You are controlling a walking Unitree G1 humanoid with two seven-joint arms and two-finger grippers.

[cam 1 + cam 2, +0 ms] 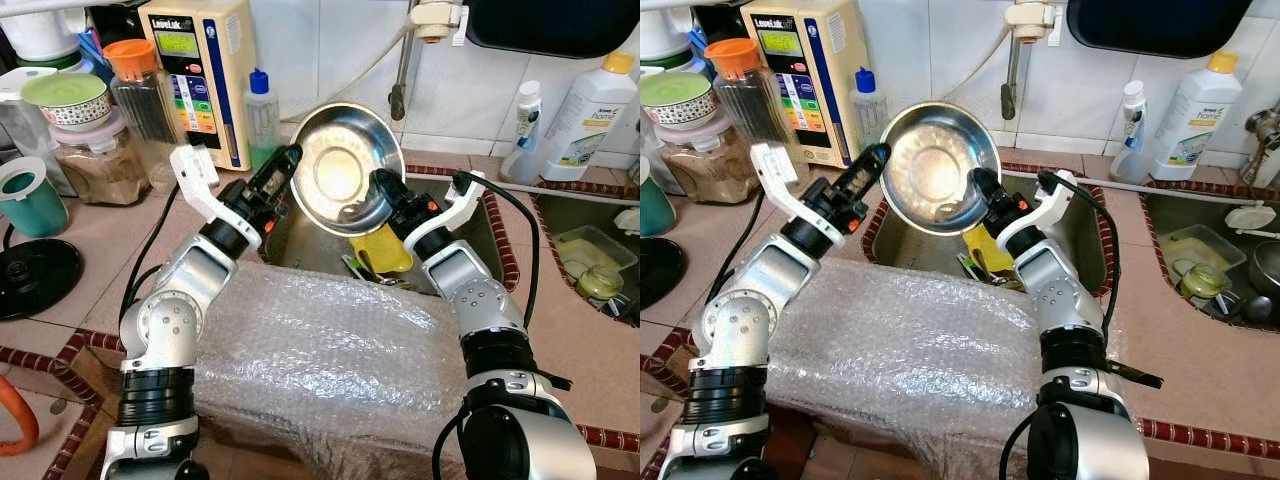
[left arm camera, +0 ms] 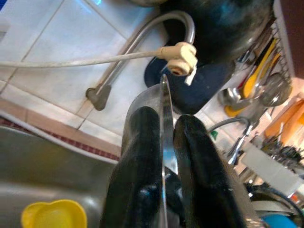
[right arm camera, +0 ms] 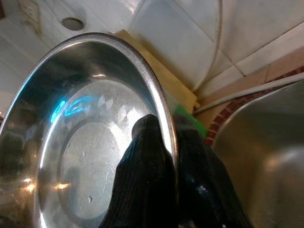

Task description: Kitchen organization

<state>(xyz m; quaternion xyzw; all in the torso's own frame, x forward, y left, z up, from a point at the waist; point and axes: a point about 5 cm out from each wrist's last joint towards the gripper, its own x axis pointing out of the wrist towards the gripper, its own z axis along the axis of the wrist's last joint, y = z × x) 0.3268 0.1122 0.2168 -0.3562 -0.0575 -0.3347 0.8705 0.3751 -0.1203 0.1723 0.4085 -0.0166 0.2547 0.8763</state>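
A steel bowl (image 1: 345, 168) is held tilted above the sink (image 1: 470, 240), its open face turned toward the head camera, just in front of the tap pipe (image 1: 399, 75). The left hand (image 1: 287, 160) is clamped on the bowl's rim at one side; its wrist view shows the thin rim pinched between both black fingers (image 2: 142, 156). The right hand (image 1: 383, 188) grips the opposite rim, fingers (image 3: 147, 156) closed either side of the metal edge. Inside the sink, below the bowl, lies a yellow item (image 1: 383, 250), possibly a cup; its form is partly hidden. Bubble wrap (image 1: 320, 345) covers the bench edge in front of the sink. A blue-topped bottle (image 1: 262, 115) stands on the bench beside the sink's near corner.
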